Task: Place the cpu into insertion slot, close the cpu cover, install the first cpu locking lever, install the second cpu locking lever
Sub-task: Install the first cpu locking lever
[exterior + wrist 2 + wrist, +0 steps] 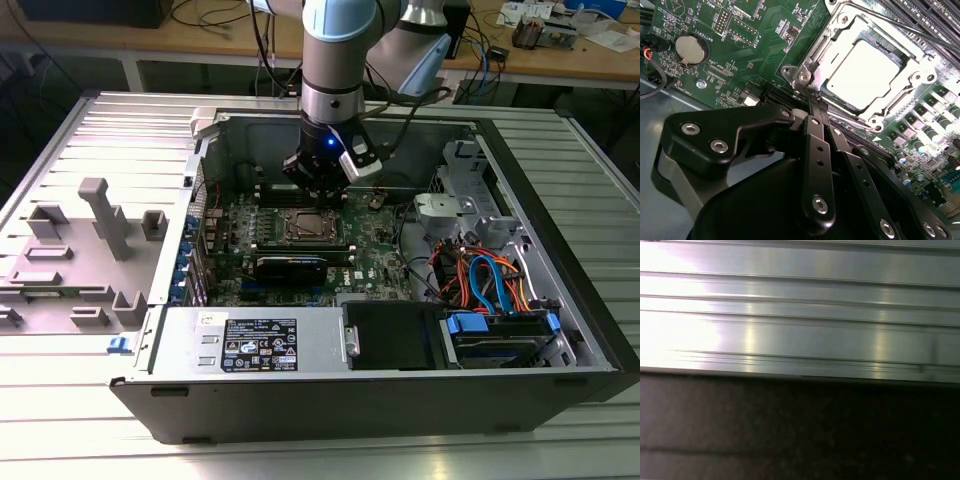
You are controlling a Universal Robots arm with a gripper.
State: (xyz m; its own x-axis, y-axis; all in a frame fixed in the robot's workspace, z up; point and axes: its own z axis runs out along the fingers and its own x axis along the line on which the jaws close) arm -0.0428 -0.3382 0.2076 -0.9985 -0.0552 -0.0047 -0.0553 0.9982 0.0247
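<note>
Cpu (875,75) seated, cover (840,30) prob. closed.

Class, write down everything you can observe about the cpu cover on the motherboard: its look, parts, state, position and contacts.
The cpu cover is a thin, shiny silver metal frame with a square window. In the second wrist view it lies flat and closed over the insertion slot, with the pale grey cpu showing through the window. Screws sit near its corners. A thin metal locking lever meets one corner, and the end effector, its fingers together, is right at that lever.
</note>
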